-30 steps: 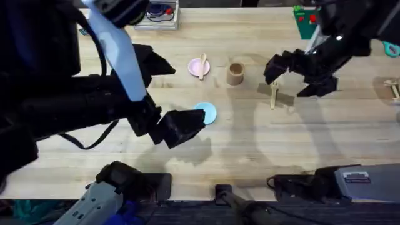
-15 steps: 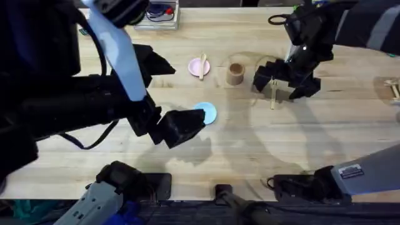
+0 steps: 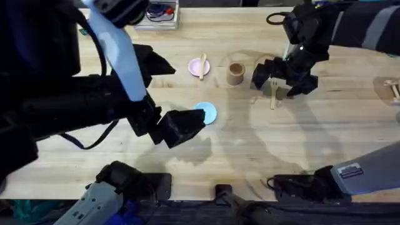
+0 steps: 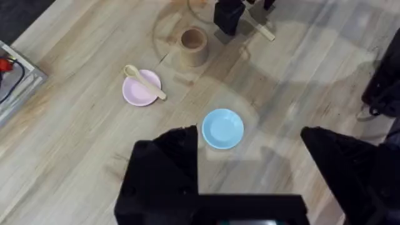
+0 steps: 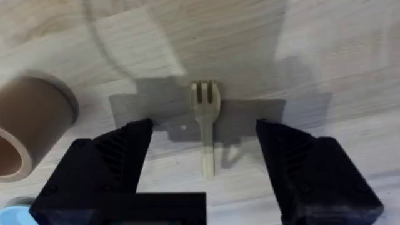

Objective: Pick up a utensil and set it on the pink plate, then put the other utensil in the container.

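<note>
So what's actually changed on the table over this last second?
The right gripper swung in from the right and came down to straddle the wooden fork, fingers open on either side of it; it has not closed on the fork. The spoon stayed on the pink plate, and the cup, blue plate and left gripper kept their places.

Bright even light, soft shadows.

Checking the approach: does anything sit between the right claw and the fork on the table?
Nothing visible does. The right claw hangs open directly over the fork, one finger on either side, with bare table between. The container stands off to one side.
</note>
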